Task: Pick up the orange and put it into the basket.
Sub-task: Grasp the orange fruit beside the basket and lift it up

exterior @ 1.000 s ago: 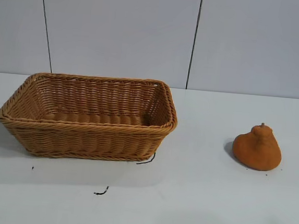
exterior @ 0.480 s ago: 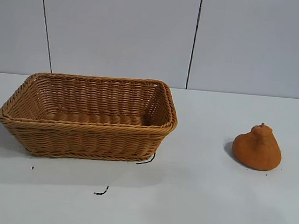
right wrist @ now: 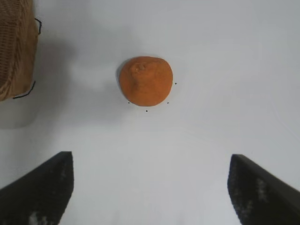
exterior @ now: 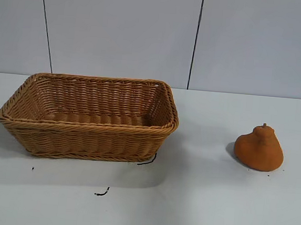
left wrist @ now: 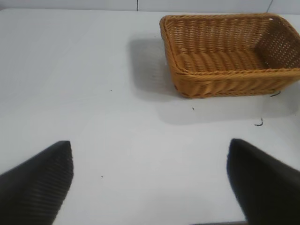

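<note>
The orange point(exterior: 259, 149), a matte orange-brown pear-shaped lump with a small stem knob, sits on the white table at the right. It also shows in the right wrist view point(right wrist: 146, 80), ahead of my right gripper point(right wrist: 151, 161), which is open, empty and well short of it. The wicker basket point(exterior: 88, 129) stands empty at the left. It shows in the left wrist view point(left wrist: 229, 77), far beyond my left gripper point(left wrist: 151, 149), which is open and empty over bare table. Neither arm shows in the exterior view.
The basket's corner point(right wrist: 14, 51) shows at the edge of the right wrist view. Short black threads lie in front of the basket point(exterior: 101, 193) and by its front right corner point(exterior: 148, 160). A pale panelled wall point(exterior: 157, 34) stands behind the table.
</note>
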